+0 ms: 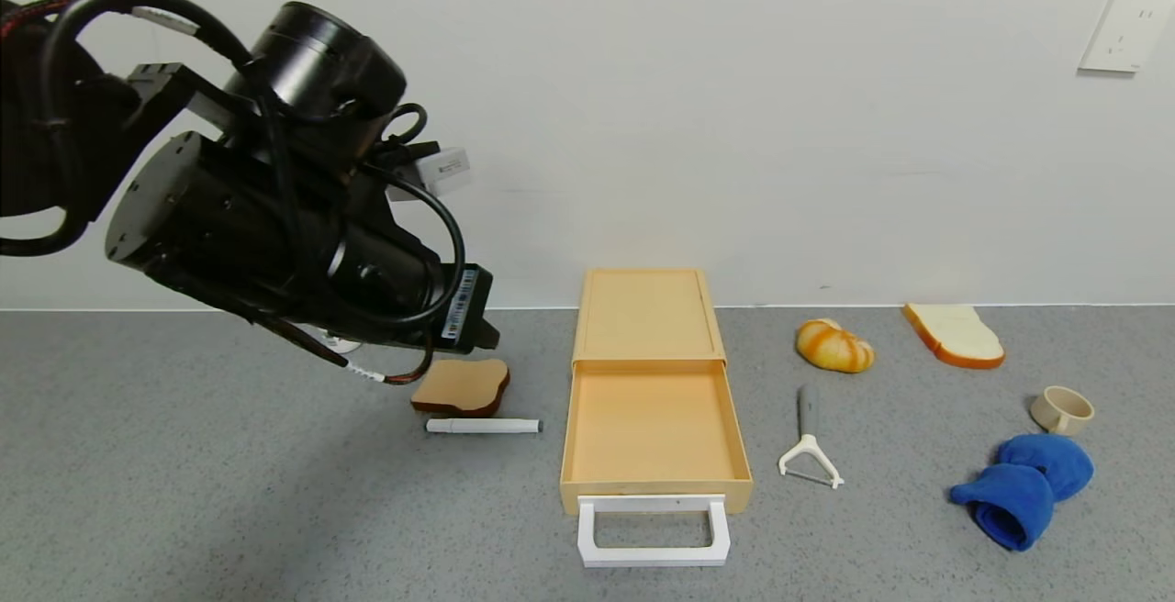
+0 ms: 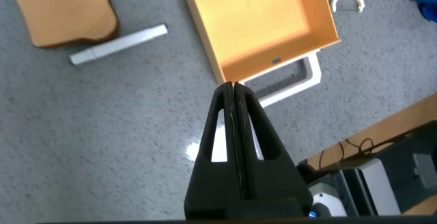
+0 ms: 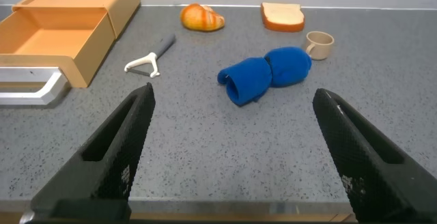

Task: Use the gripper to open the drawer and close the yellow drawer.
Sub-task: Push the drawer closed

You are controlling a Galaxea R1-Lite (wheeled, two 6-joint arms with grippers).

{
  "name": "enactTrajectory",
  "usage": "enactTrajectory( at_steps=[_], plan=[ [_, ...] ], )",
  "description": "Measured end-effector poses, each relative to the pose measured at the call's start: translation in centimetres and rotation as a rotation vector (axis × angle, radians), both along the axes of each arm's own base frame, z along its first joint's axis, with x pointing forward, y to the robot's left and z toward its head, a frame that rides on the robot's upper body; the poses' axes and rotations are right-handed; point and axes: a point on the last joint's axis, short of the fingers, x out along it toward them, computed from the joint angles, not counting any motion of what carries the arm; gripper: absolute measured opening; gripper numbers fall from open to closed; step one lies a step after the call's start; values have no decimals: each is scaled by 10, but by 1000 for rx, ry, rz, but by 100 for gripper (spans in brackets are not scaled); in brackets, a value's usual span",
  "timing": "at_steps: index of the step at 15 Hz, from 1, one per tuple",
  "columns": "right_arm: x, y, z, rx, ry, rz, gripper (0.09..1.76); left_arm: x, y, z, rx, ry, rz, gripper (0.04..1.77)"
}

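Observation:
The pale yellow box (image 1: pixel 647 313) stands mid-table with its drawer (image 1: pixel 650 428) pulled out and empty. The white loop handle (image 1: pixel 654 533) faces me. My left arm (image 1: pixel 275 217) hangs raised over the table, left of the box. In the left wrist view my left gripper (image 2: pixel 232 87) is shut and empty, above the bare table just short of the handle (image 2: pixel 300 80) and the drawer (image 2: pixel 259 19). My right gripper (image 3: pixel 235 98) is open and empty, raised above the table's near edge, right of the drawer (image 3: pixel 48 36).
A brown toast slice (image 1: pixel 462 386) and a white marker (image 1: pixel 484 425) lie left of the drawer. A peeler (image 1: pixel 808 451), a bread roll (image 1: pixel 833 345), a white bread slice (image 1: pixel 955 334), a cup (image 1: pixel 1062 409) and a blue cloth (image 1: pixel 1023 487) lie to the right.

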Motion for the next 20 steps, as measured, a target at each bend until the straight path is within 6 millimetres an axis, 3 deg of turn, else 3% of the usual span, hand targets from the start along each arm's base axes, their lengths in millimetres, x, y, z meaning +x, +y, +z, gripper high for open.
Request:
enactTrajectory(
  at_steps=[5,13,16,20],
  plan=[
    [0,0,0,0,0,-1,170,7,32,-1,-82,-62,36,11],
    [0,0,0,0,0,-1,170,7,35,-5,-81,-46,46,11],
    [0,0,0,0,0,-1,170,2,24,-11,-77,-16,21,11],
    [0,0,0,0,0,0,170,-15,-16,-19,-98,43,68,11]
  ],
)
